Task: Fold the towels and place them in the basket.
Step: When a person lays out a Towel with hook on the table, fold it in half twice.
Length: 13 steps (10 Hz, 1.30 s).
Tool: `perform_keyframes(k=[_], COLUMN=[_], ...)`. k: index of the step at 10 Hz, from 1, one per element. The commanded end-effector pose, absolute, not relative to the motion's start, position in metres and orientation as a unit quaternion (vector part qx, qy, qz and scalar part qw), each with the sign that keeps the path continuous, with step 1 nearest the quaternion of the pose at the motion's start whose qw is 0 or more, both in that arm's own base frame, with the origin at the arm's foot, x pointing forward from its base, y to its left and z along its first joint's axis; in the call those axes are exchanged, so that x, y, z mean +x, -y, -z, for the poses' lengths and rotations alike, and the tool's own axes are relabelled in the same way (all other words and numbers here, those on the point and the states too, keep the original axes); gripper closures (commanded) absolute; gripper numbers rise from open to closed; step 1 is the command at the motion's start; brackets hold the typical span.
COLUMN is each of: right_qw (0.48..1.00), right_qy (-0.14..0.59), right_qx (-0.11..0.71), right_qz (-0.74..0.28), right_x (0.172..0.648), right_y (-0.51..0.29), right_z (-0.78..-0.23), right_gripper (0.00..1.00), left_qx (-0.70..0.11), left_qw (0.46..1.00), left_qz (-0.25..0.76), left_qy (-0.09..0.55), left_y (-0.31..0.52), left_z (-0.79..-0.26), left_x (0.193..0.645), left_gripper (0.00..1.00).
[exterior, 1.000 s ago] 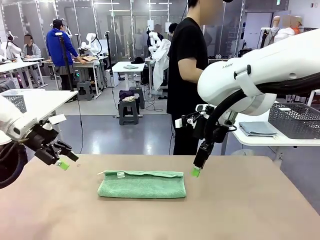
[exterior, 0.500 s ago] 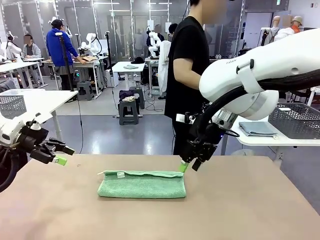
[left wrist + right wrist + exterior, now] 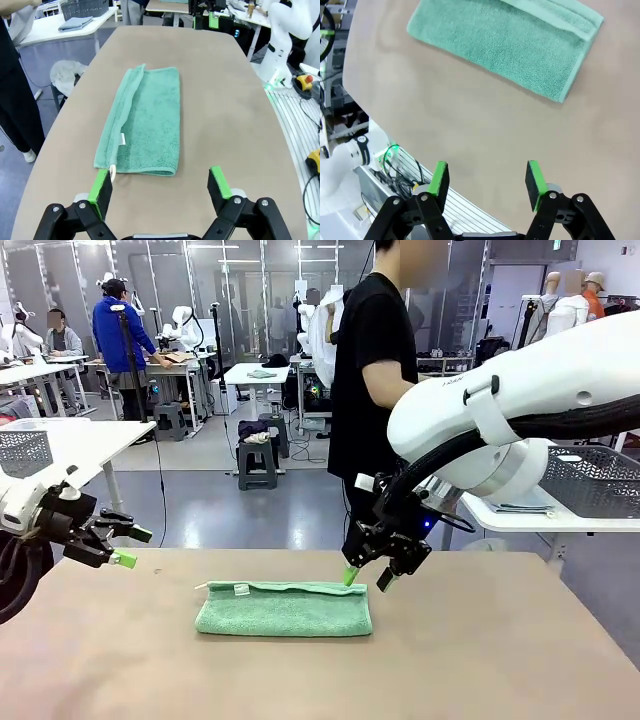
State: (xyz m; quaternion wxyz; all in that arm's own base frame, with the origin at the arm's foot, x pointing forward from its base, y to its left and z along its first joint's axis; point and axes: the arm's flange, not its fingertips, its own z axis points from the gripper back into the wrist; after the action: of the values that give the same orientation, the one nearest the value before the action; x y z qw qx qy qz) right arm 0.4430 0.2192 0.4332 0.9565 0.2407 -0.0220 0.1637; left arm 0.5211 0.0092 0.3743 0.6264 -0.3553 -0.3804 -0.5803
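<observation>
A wide workroom with grey floor and rows of white tables stretches behind a tan counter [image 3: 480, 660]. A person [image 3: 370, 390] in a black shirt stands at its far edge. One mint green towel [image 3: 283, 610] lies folded to a long rectangle in the middle of the counter, its hemmed layers and small white tag along the far side.

Against a second ago, the right end effector [image 3: 367, 578] has swung from beside the towel's far right corner to just above that corner and has rolled sideways. Its jaws stand apart, holding nothing, in the right wrist view [image 3: 487, 180] too. The left end effector [image 3: 132, 546] has stayed near the counter's left edge; it is spread wide and empty, facing the towel's short end [image 3: 160, 185]. The towel has not shifted.

A dark basket [image 3: 590, 480] sits on a white side table [image 3: 530, 522] to the right, with a folded grey-blue towel [image 3: 76, 23] just beside it; what it holds cannot be told. A paler mesh basket [image 3: 25, 450] stands on another table at left.
</observation>
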Motion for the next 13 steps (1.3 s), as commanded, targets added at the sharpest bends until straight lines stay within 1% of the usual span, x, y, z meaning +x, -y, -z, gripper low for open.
perform_keyframes(k=[1,4,5,8,9,11,13], right_qw=[0.954,0.956,0.966,0.973,0.975,0.977,0.981], right_qy=[0.021,0.022,0.037,0.066,0.086,0.098,0.084], right_qx=[0.241,0.24,0.21,0.205,0.197,0.186,0.173], right_qz=[-0.175,-0.165,-0.143,-0.078,-0.057,-0.037,-0.001], right_x=[0.444,0.443,0.44,0.459,0.466,0.485,0.499], right_y=[-0.218,-0.219,-0.23,-0.252,-0.252,-0.25,-0.244], right_z=[-0.435,-0.433,-0.426,-0.388,-0.379,-0.361,-0.35], right_gripper=[0.23,0.23,0.23,0.23,0.23,0.23,0.23], left_qx=[-0.358,-0.358,-0.358,-0.358,-0.358,-0.358,-0.358], left_qw=[0.628,0.628,0.628,0.628,0.628,0.628,0.628], left_qz=[0.578,0.578,0.578,0.578,0.578,0.578,0.578], left_qy=[0.378,0.378,0.378,0.378,0.378,0.378,0.378], left_y=[-0.009,-0.009,-0.009,-0.009,-0.009,-0.009,-0.009], left_z=[-0.374,-0.374,-0.374,-0.374,-0.374,-0.374,-0.374], left_x=[0.521,0.521,0.521,0.521,0.521,0.521,0.521], left_gripper=[0.03,0.03,0.03,0.03,0.03,0.03,0.03])
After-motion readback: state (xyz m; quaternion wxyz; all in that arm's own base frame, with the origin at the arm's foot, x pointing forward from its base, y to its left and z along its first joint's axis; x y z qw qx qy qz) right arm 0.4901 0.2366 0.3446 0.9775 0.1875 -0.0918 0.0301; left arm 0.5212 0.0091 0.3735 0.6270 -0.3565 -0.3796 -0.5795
